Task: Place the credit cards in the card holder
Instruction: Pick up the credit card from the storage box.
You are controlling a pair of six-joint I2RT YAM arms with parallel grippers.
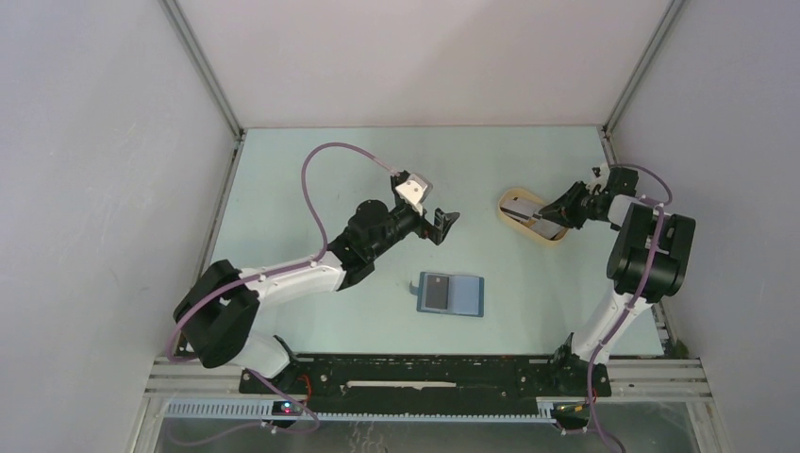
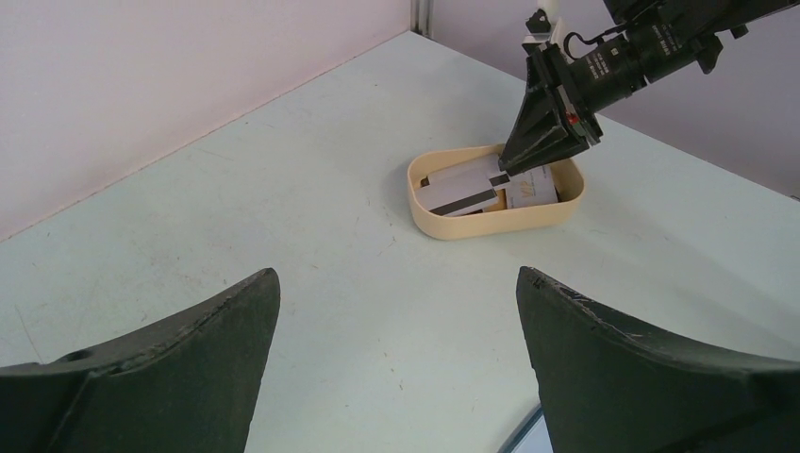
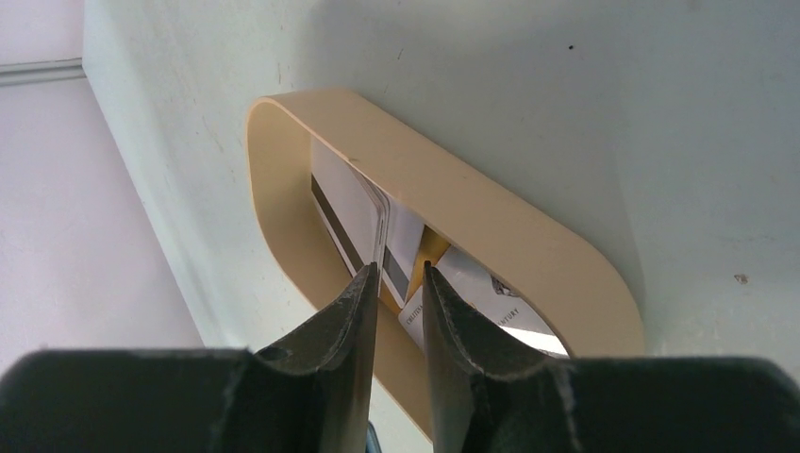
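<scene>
While I watch from the overhead view, the right end effector (image 1: 540, 219) is angled down into a beige oval tray (image 1: 552, 240), its tips inside the rim. From its own wrist camera the two fingers (image 3: 354, 311) are part open, with a clear gap between them. A white card with a dark stripe stands tilted against the tray's far wall, and its rounded edge meets the gap right at the tips. The pads do not clamp that edge. The credit cards (image 2: 462, 189) are all in that tray, directly under and just ahead of these tips: white and grey ones overlapping loosely, at least two showing dark stripes and one with small print.

The left end effector (image 1: 445, 225) hovers above the desk (image 1: 283, 189) with its fingers spread wide and nothing between them. Through its camera I look across bare desk to the tray and the right arm's tips, well ahead of it.

The card holder (image 1: 451, 293) lies opened flat on the desk — blue, with a grey panel on one half. It sits below the left end effector, a little back toward the arm bases, and well apart from the right end effector and the tray
</scene>
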